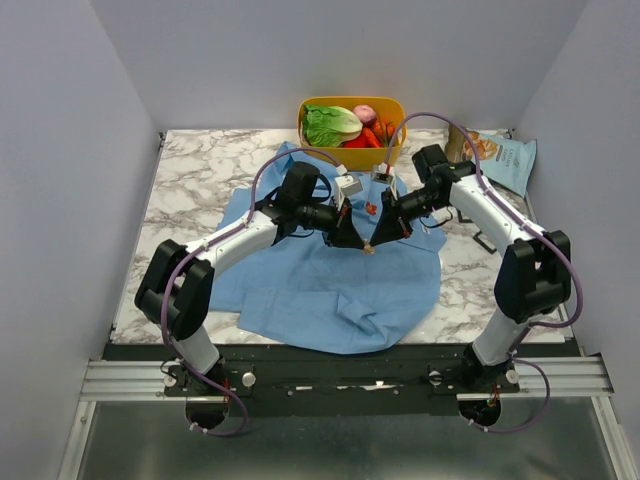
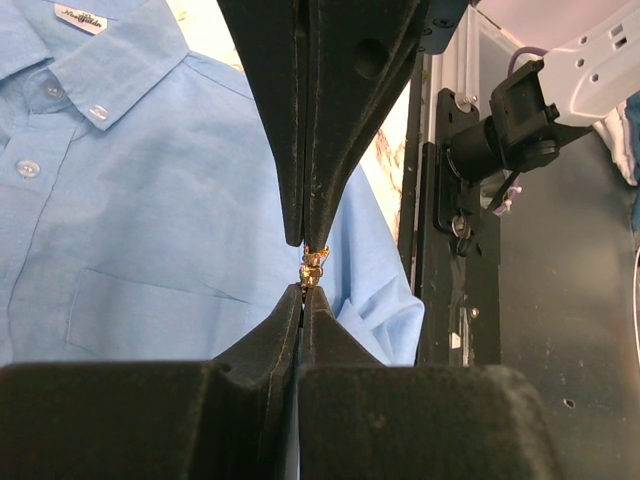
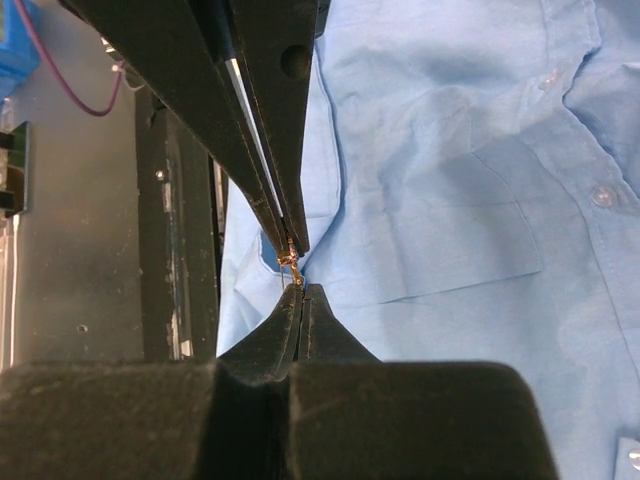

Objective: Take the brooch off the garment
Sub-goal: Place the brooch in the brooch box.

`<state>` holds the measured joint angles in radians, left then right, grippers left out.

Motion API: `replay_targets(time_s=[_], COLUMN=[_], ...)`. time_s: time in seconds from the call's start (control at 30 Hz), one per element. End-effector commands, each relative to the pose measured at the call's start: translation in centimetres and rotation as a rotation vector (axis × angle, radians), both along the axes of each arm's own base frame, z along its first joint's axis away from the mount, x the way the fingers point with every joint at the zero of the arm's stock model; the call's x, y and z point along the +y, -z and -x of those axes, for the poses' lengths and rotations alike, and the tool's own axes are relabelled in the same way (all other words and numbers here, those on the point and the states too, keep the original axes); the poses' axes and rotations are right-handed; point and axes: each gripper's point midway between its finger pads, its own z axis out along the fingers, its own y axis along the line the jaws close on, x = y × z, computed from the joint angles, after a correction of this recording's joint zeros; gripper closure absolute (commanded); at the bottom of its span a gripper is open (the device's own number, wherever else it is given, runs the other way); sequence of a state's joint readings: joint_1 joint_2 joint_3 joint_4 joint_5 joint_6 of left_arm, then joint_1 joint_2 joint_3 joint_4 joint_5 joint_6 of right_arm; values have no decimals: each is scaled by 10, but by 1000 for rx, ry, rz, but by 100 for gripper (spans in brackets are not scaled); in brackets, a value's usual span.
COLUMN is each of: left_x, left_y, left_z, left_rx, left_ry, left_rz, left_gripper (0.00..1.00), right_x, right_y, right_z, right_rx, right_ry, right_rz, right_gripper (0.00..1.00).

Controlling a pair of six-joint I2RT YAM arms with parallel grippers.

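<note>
The garment (image 1: 320, 285) is a light-blue button-up shirt spread over the middle of the marble table; it also shows in the left wrist view (image 2: 130, 200) and the right wrist view (image 3: 470, 180). The brooch (image 1: 368, 248) is a tiny gold-tan ornament held well above the cloth. My left gripper (image 1: 356, 240) and right gripper (image 1: 381, 239) meet tip to tip on it, both shut. In the left wrist view the brooch (image 2: 312, 268) sits between my left gripper (image 2: 303, 291) and the right gripper (image 2: 305, 238). In the right wrist view the brooch (image 3: 291, 265) shows a thin pin. It does not touch the cloth.
A brighter red-orange ornament (image 1: 371, 208) lies on the shirt behind the grippers. A yellow basket (image 1: 312, 105) of vegetables stands at the back centre. A blue snack bag (image 1: 508, 162) lies at the back right. Grey walls close in both sides.
</note>
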<state>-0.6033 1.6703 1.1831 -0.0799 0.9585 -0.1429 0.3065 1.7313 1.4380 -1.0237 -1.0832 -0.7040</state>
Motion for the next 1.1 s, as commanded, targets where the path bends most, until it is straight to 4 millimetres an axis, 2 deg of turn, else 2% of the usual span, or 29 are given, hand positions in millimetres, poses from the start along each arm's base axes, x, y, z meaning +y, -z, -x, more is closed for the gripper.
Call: replay_targets(time_s=[0.0, 0.07, 0.37, 0.57, 0.7, 0.73, 0.77, 0.9, 0.97, 1.07], left_x=[-4, -3, 3, 8, 8, 9, 9, 8, 8, 8], left_y=[-13, -14, -17, -17, -15, -14, -14, -10, -9, -9], left_z=[1, 0, -9, -17, -18, -18, -19, -20, -20, -20], left_rx=[-29, -30, -46, -71, -69, -66, -66, -55, -51, -50], left_ry=[31, 25, -5, -39, -41, -43, -46, -49, -52, -48], left_rz=[41, 38, 31, 11, 7, 6, 4, 0, -1, 2], left_gripper=[87, 79, 58, 49, 42, 39, 32, 30, 24, 23], right_x=[-3, -5, -22, -31, -48, -50, -55, -82, -90, -108], right_y=[2, 1, 6, 2, 5, 4, 4, 11, 11, 15], right_z=[-15, -18, -39, -49, -69, -75, -79, -103, -114, -128], right_rx=[-105, -122, -215, -271, -340, -360, -366, -433, -461, -507], right_ry=[44, 62, 163, 221, 323, 351, 377, 513, 572, 653], right_rz=[76, 94, 222, 267, 363, 375, 391, 522, 549, 632], right_gripper=[99, 99, 99, 99, 99, 99, 99, 99, 99, 99])
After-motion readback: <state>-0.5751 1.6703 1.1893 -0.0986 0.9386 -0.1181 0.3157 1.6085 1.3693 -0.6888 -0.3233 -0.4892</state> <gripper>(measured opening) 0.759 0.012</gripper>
